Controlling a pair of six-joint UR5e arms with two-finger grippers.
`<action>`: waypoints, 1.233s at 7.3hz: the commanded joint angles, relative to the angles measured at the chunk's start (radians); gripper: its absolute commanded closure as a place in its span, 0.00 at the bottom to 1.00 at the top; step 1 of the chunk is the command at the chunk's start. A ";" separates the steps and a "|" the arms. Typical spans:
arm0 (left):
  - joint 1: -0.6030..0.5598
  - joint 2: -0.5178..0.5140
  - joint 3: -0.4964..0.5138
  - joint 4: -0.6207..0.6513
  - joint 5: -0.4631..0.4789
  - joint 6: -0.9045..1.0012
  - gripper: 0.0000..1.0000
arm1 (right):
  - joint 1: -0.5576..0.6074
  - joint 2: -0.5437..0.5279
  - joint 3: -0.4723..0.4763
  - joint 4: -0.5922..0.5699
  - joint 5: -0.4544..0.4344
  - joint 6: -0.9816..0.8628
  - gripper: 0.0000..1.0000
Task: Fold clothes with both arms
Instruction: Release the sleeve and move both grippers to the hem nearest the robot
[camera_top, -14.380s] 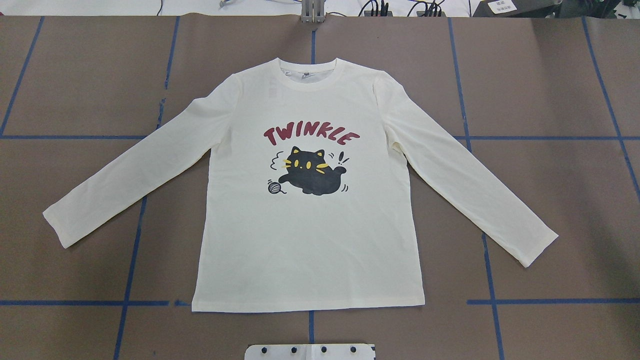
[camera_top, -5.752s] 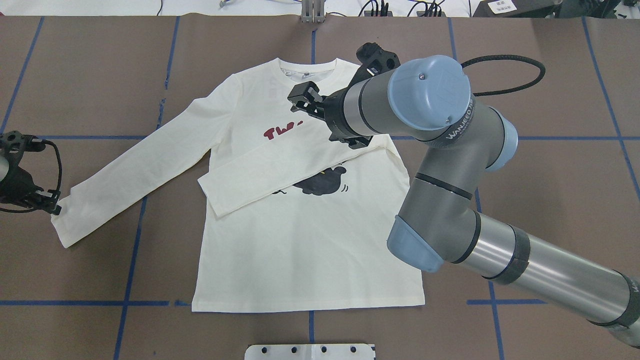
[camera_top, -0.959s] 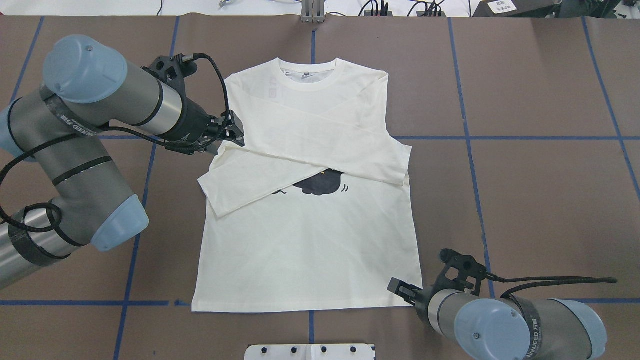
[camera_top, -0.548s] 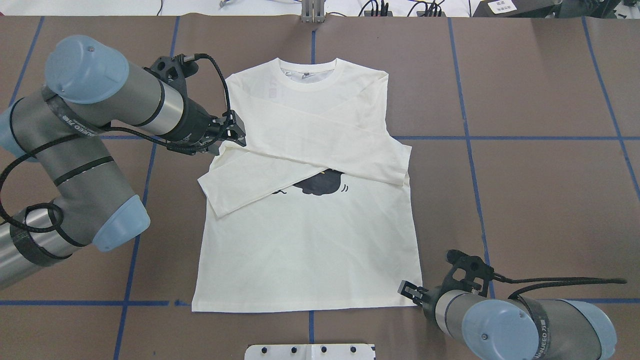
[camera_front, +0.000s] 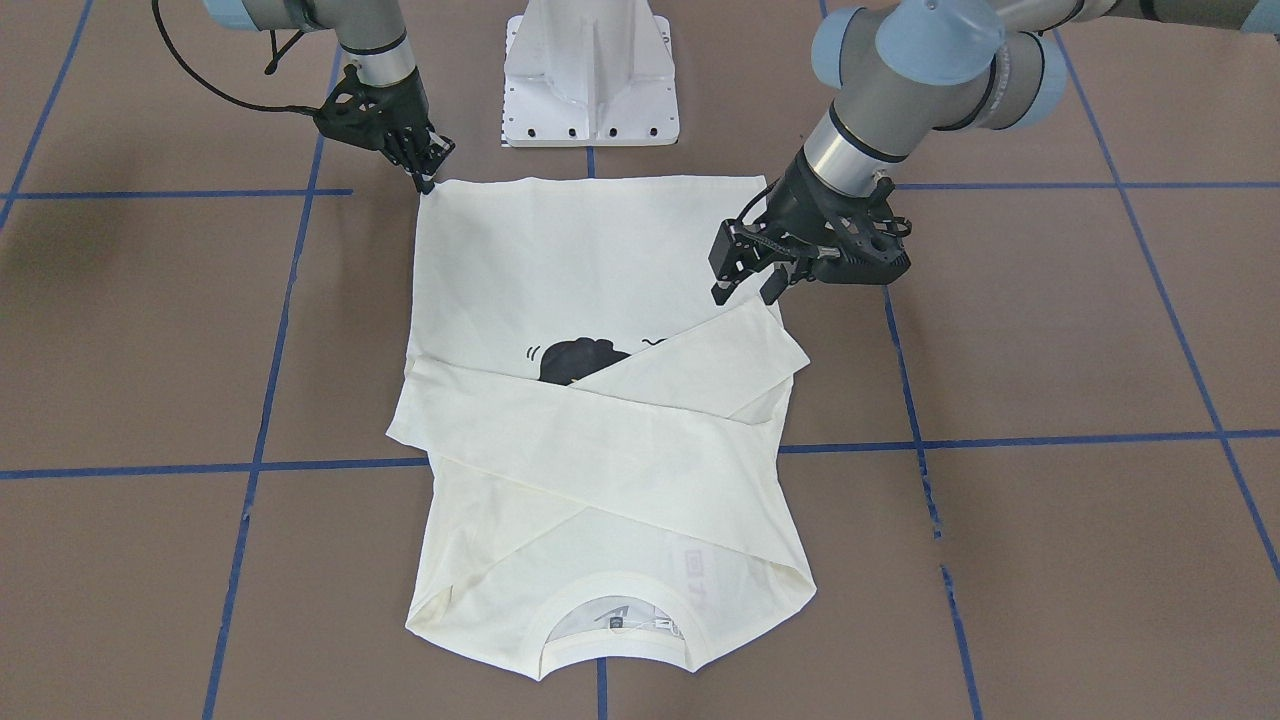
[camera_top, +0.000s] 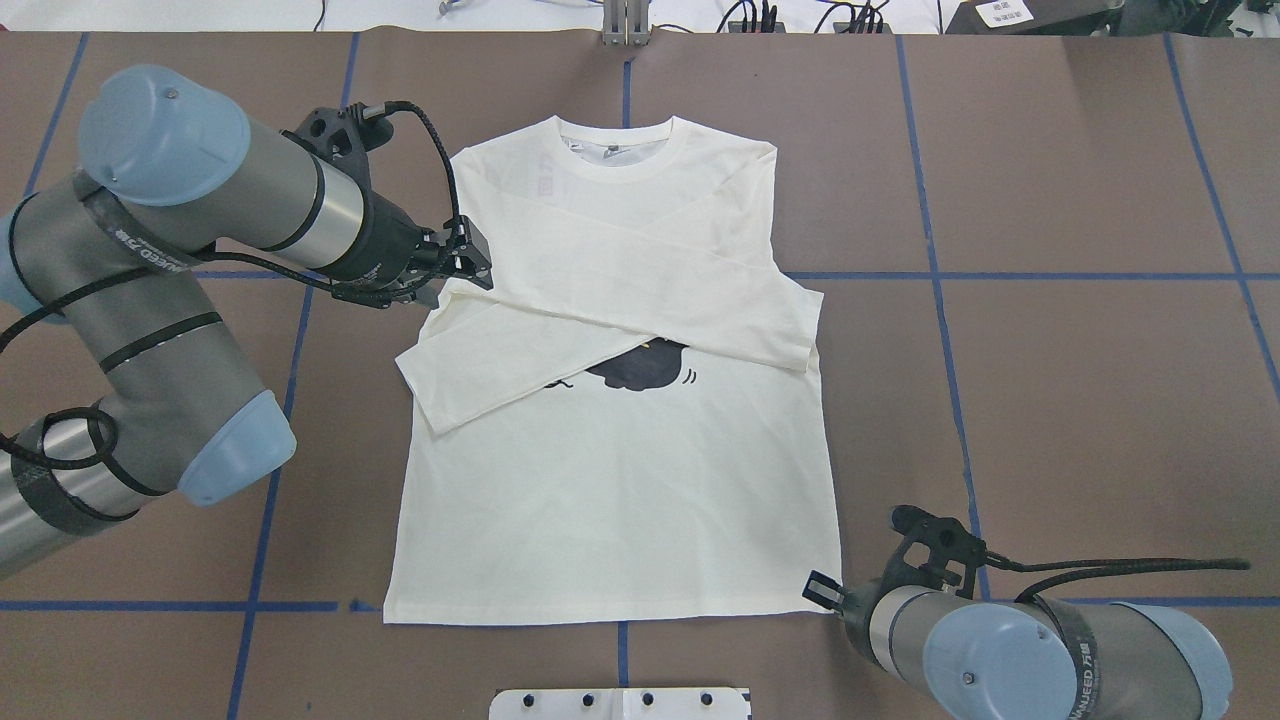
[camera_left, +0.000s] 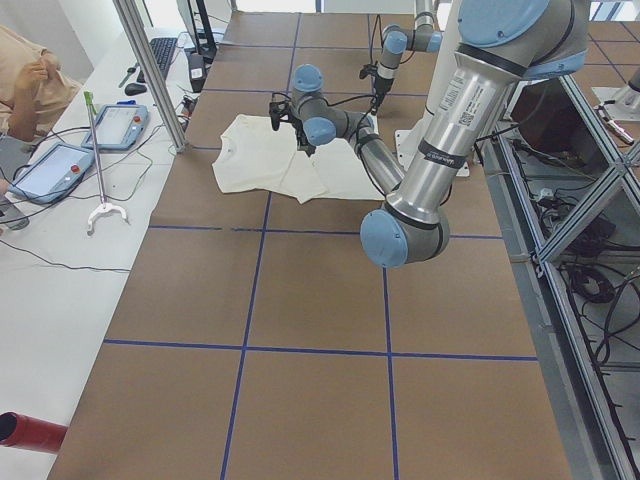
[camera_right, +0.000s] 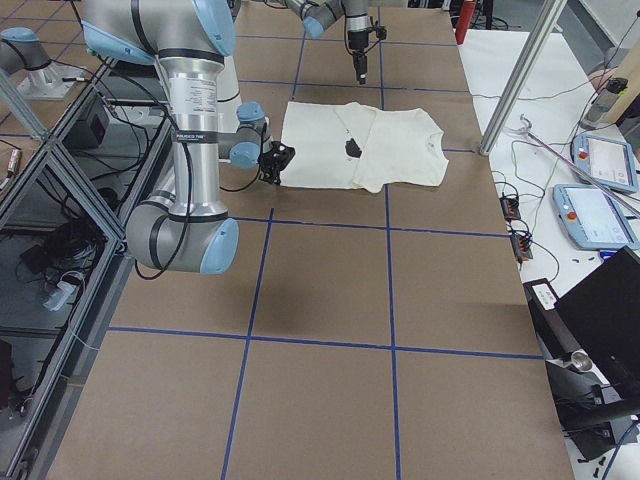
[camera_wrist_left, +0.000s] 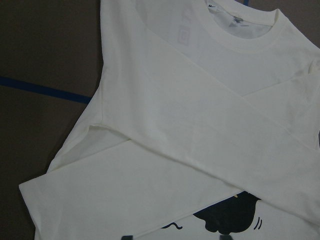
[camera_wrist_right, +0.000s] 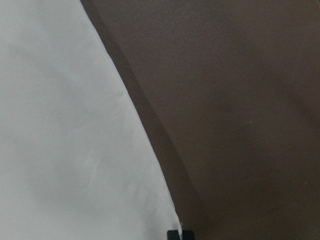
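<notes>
The left arm (camera_top: 200, 210) reaches in low from the side, elbow bent, its wrist tilted steeply down over the shirt's (camera_top: 620, 480) edge beside the folded sleeves. The left gripper (camera_front: 743, 292) has its fingers spread, with no cloth between them. The right arm (camera_top: 1000, 650) reaches down to the near hem corner. The right gripper (camera_front: 428, 178) has its tips at that corner, pinching the cloth. The shirt lies flat on the brown table (camera_top: 1100, 400), sleeves crossed over the cat print, collar far from the robot.
</notes>
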 joint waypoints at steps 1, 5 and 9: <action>0.011 0.037 -0.041 0.001 0.023 -0.074 0.20 | 0.002 0.006 0.006 0.007 0.004 -0.002 1.00; 0.371 0.298 -0.329 0.172 0.370 -0.339 0.20 | 0.070 -0.023 0.082 0.001 0.097 -0.012 1.00; 0.523 0.321 -0.222 0.175 0.463 -0.438 0.22 | 0.068 -0.020 0.082 0.000 0.094 -0.012 1.00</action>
